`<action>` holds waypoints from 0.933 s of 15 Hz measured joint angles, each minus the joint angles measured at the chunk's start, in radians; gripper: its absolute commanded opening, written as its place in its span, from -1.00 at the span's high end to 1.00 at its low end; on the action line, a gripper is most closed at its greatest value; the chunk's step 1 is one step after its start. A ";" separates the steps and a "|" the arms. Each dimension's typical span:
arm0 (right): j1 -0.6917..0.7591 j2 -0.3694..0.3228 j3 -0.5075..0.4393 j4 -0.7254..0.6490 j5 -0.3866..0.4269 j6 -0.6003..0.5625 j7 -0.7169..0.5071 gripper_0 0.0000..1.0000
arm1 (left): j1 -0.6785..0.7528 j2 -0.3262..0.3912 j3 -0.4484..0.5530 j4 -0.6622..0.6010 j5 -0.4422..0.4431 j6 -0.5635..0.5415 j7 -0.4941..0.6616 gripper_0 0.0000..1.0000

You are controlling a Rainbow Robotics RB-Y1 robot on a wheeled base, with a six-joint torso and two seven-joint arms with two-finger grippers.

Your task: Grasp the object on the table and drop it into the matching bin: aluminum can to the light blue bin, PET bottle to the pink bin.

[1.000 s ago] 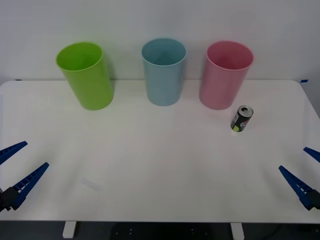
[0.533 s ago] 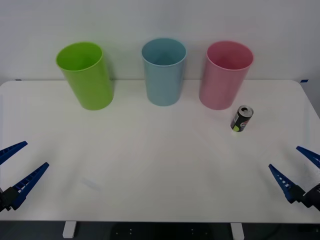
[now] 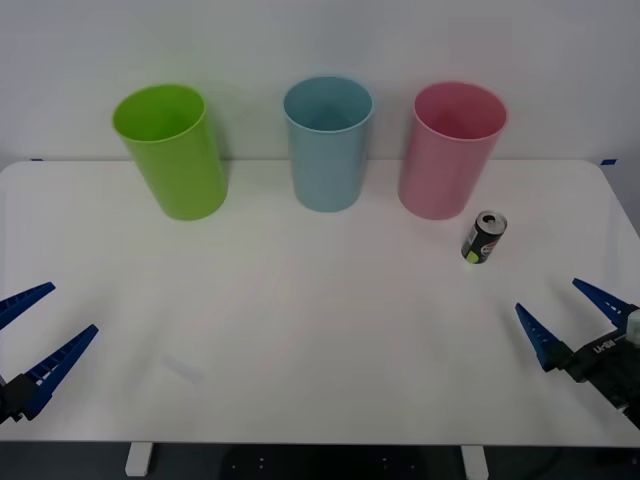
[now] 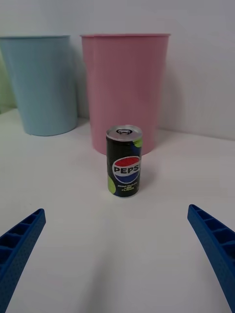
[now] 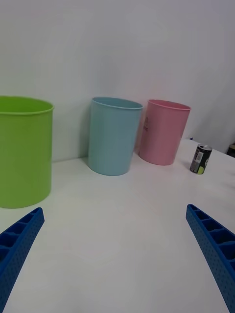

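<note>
A small black aluminum can (image 3: 484,237) (image 4: 124,161) (image 5: 200,159) with yellow-green marks and a silver top stands upright on the white table (image 3: 320,330), just in front of the pink bin (image 3: 452,150) (image 4: 125,88) (image 5: 162,131). The light blue bin (image 3: 327,143) (image 4: 43,83) (image 5: 114,135) stands at the back middle. My right gripper (image 3: 567,318) (image 4: 117,254) is open near the table's front right, a good way short of the can and facing it. Parked open at the front left edge is my left gripper (image 3: 35,335) (image 5: 115,254).
A lime green bin (image 3: 171,150) (image 5: 22,150) stands at the back left, in a row with the other two. A faint scuff (image 3: 180,369) marks the table near the front left. A white wall rises behind the bins.
My right gripper has moved in from the right edge, forward and leftward over the table toward the can. The can, the bins and the left gripper have not moved.
</note>
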 measured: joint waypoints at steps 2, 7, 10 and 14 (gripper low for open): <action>-0.041 0.008 0.000 0.038 0.014 0.020 0.009 -1.00 | 0.000 0.000 0.000 0.000 0.000 0.000 0.000 -1.00; -0.096 0.026 0.051 0.045 0.025 0.153 0.024 -1.00 | 0.000 0.000 0.000 0.000 0.000 0.000 0.000 -1.00; -0.152 0.029 0.093 0.078 0.025 0.216 0.025 -1.00 | 0.000 0.000 0.000 0.000 0.000 0.000 0.000 -1.00; -0.265 0.029 0.113 0.207 0.025 0.217 0.038 -1.00 | 0.000 0.000 0.000 0.000 0.000 0.000 0.000 -1.00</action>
